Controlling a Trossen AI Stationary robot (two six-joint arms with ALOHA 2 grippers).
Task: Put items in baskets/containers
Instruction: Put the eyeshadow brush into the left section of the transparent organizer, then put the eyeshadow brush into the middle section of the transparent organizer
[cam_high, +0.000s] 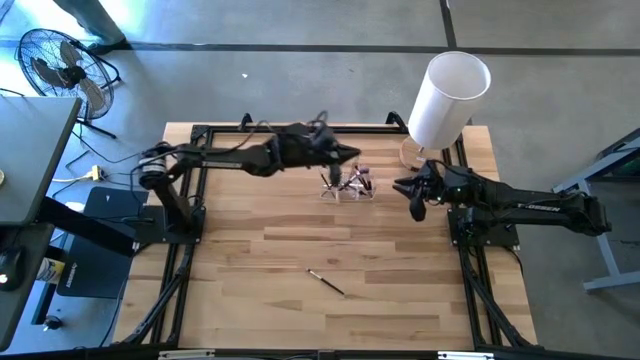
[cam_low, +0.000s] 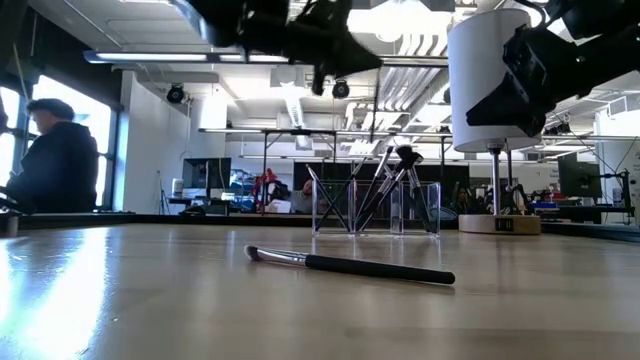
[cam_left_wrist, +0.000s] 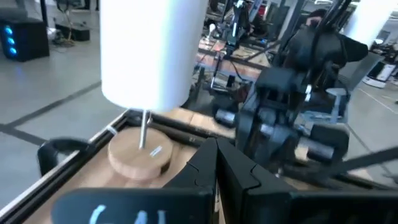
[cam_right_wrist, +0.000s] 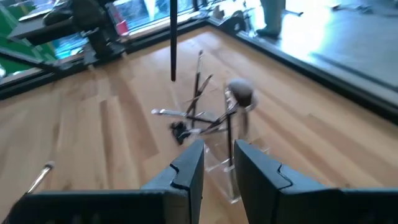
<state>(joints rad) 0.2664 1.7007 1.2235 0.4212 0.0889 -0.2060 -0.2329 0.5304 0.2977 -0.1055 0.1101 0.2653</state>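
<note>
A small clear container (cam_high: 350, 190) (cam_low: 375, 210) (cam_right_wrist: 231, 177) stands mid-table with several brushes (cam_right_wrist: 199, 115) leaning upright in it. My left gripper (cam_high: 352, 155) (cam_left_wrist: 216, 149) is high above its far side, level and shut on a dark brush (cam_right_wrist: 173, 43) (cam_low: 318, 80), which hangs straight down with its lower end above the container. One more brush (cam_high: 326, 282) (cam_low: 350, 265) lies flat on the table toward the near edge. My right gripper (cam_high: 413, 195) (cam_right_wrist: 219, 158) waits open to the right of the container, touching nothing. My left gripper holds the dark brush near its upper end; the fingers (cam_left_wrist: 205, 168) point level. The brush's handle (cam_right_wrist: 173, 62) hangs upright below them, clear of the container and the table. My own fingers hide the place of contact in the left wrist view, and it lies above the right wrist picture.
A tall white cylinder (cam_high: 450, 90) (cam_left_wrist: 149, 50) stands on a round wooden base (cam_left_wrist: 140, 155) at the far right corner, close behind my right arm. Black frame rails (cam_high: 195, 200) run along the table's left, right and far sides. Bare wood (cam_high: 300, 240) lies between the container and the loose brush.
</note>
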